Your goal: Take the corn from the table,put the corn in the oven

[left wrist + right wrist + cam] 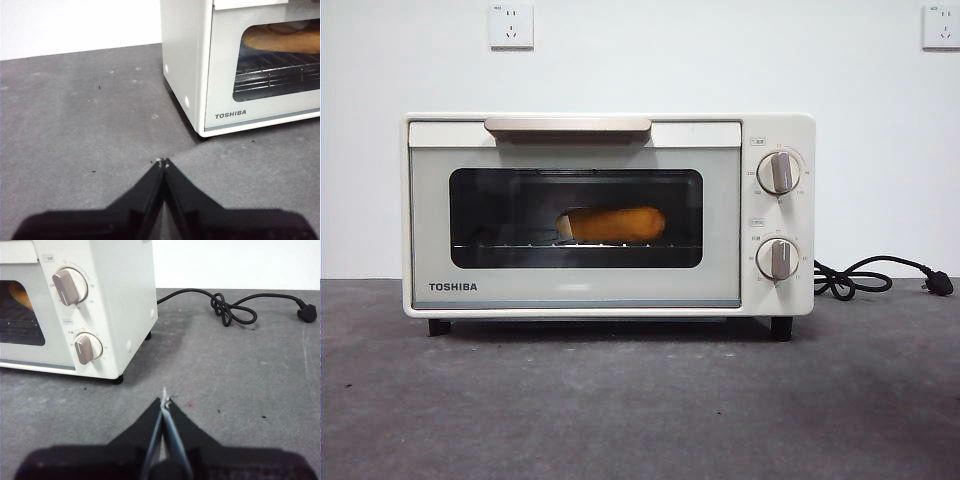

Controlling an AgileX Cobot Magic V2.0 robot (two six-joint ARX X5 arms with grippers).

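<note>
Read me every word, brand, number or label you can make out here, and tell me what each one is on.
"TOSHIBA": in dark capitals on the lower left of the oven door, under the window.
Small labels above each of the two knobs: too small to read.
Scale marks around both knobs: too small to read.
Small marks on the two wall sockets: too small to read.
Nothing readable on the table or the cord.

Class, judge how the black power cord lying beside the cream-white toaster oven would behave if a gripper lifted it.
The black power cord is probably floppy: it lies in loose curves with a knotted loop. It would likely sag and drag its plug behind. It looks light beside the cream-white toaster oven, so it should slide easily on the dark grey table.
</note>
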